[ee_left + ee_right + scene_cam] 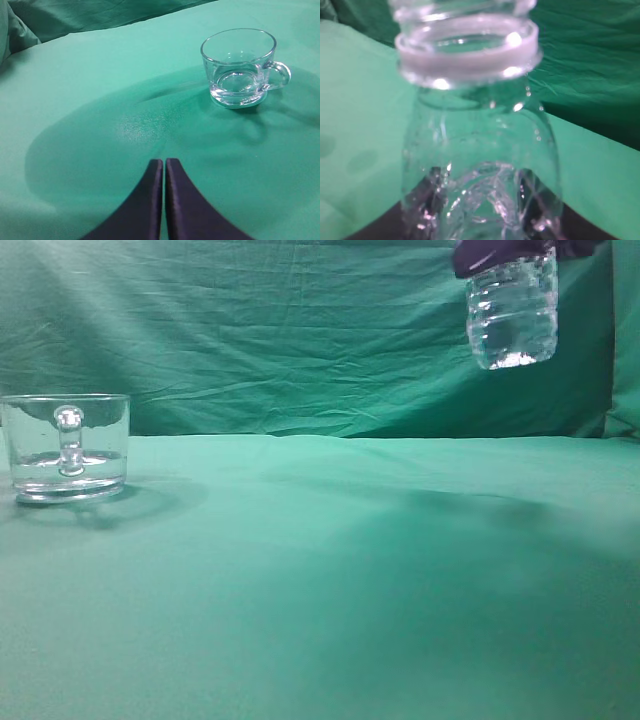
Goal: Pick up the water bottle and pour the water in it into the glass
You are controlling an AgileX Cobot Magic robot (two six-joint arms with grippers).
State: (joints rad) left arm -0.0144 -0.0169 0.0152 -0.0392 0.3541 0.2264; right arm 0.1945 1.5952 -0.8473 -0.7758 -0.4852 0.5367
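Note:
The clear water bottle (512, 315) hangs high at the upper right of the exterior view, held upright, with water in its ribbed lower body. My right gripper (500, 255) is shut on its upper part. In the right wrist view the bottle (475, 140) fills the frame, its pale-ringed open neck at the top and my dark fingers (480, 210) on both sides of it. The glass (68, 445), a short wide mug with a knobbed handle, stands on the cloth at far left. In the left wrist view the glass (240, 67) is ahead and to the right of my left gripper (164, 162), which is shut and empty.
A green cloth (330, 580) covers the table and hangs as a backdrop (280, 330) behind it. Nothing else stands between the glass and the bottle.

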